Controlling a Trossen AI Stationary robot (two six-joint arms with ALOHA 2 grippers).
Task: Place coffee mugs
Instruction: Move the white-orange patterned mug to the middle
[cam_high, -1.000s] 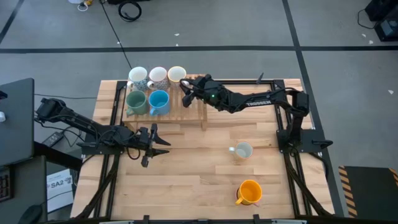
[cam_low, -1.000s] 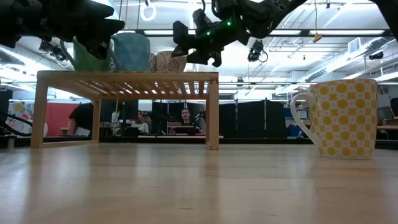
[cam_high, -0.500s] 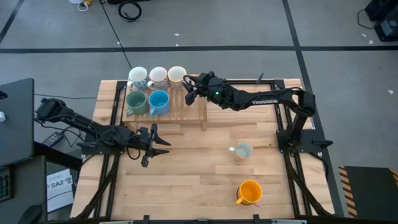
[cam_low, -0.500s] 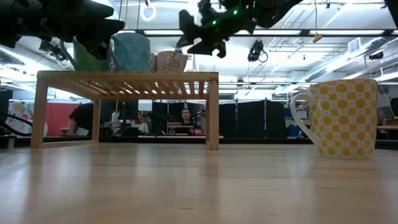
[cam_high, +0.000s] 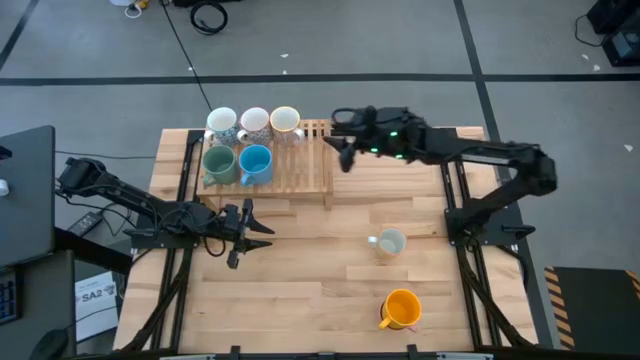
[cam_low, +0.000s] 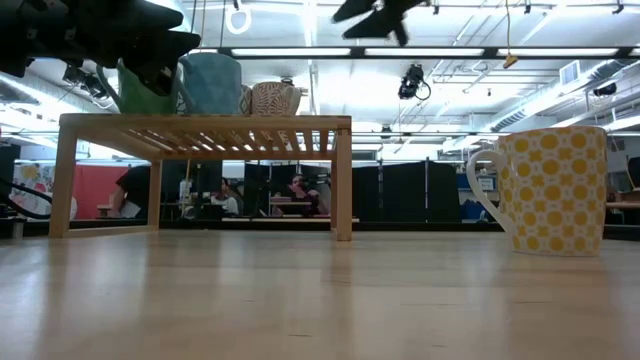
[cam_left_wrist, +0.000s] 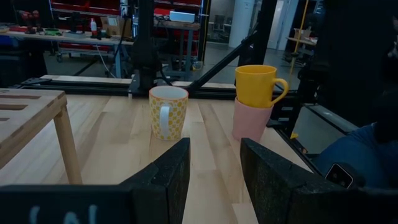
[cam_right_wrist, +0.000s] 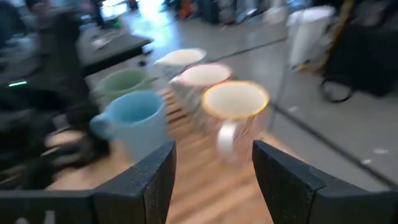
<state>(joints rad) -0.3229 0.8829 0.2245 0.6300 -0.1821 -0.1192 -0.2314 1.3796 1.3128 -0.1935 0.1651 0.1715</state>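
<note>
Five coffee mugs (cam_high: 254, 123) are sitting on the rack (cam_high: 300, 172). Right gripper (cam_high: 342, 135) is hovering outstretched beside the rack's right edge, fingers spread, empty. Left gripper (cam_high: 252, 230) is idling part-open, empty, near the desk's left edge.

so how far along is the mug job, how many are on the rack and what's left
Done: five mugs stand on the wooden rack: three pale ones at the back, with the green mug and blue mug in front.

In hand: nothing. The right gripper is open and empty beside the rack; the left gripper waits empty over the table.

Left: the yellow-patterned mug, and the orange mug stacked on a pink mug.
</note>
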